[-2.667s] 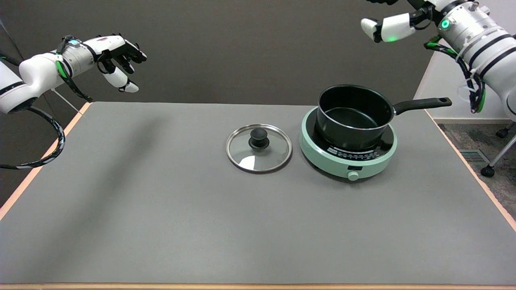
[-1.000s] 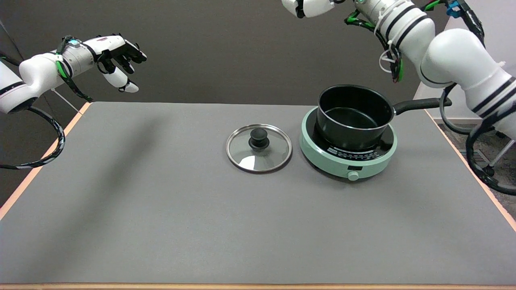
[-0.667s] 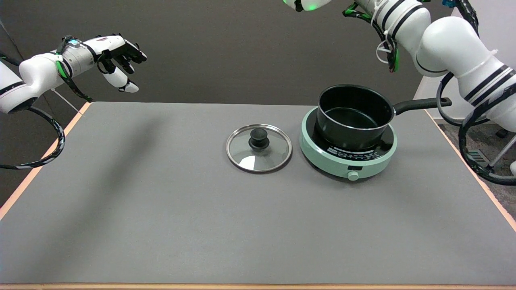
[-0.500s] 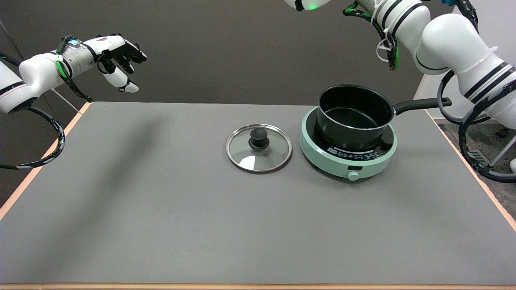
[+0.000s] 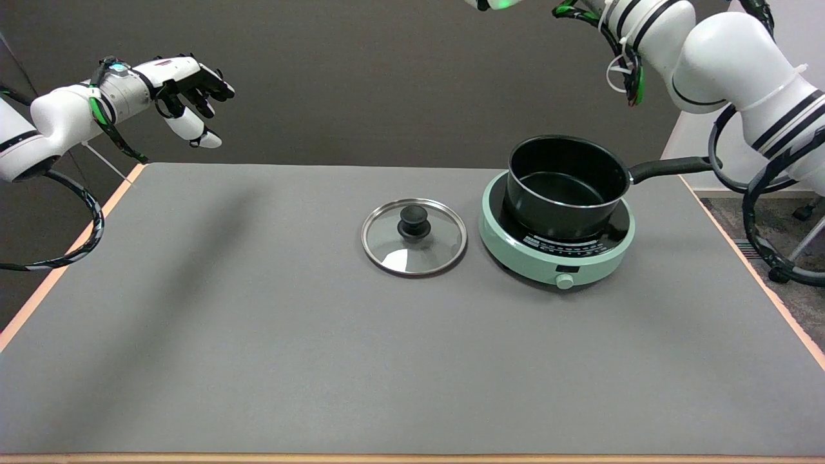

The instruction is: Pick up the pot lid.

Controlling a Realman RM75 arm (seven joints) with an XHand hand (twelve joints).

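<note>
Nothing of the task is done yet, as far as this view shows. The lid (image 5: 414, 236) lies flat on the grey desk (image 5: 258, 335), knob (image 5: 414, 221) up, just beside the green hotplate (image 5: 557, 254) on its left side and apart from it by a thin strip of desk. It is a glass disc with a metal rim and a black knob in the middle — nothing touches it.

The right arm (image 5: 722, 61) reaches across the top right corner, high above the pot (image 5: 567, 187) and well away from the lid. Of the right hand (image 5: 493, 3) only a white sliver with a green light shows at the very top edge, so I cannot tell whether its fingers are spread or curled. It holds nothing that can be seen.

What is left, by my reading, is nearly everything: bring the hand down over the lid, settle the fingers around the knob, close on it, and lift. The knob looks like the only sensible hold, since the rim lies flush on the desk and the glass would be slippery. The pot stands empty on the hotplate, its handle (image 5: 673, 167) pointing to the right — close enough to the lid that the descent should keep to the lid's side.
</note>
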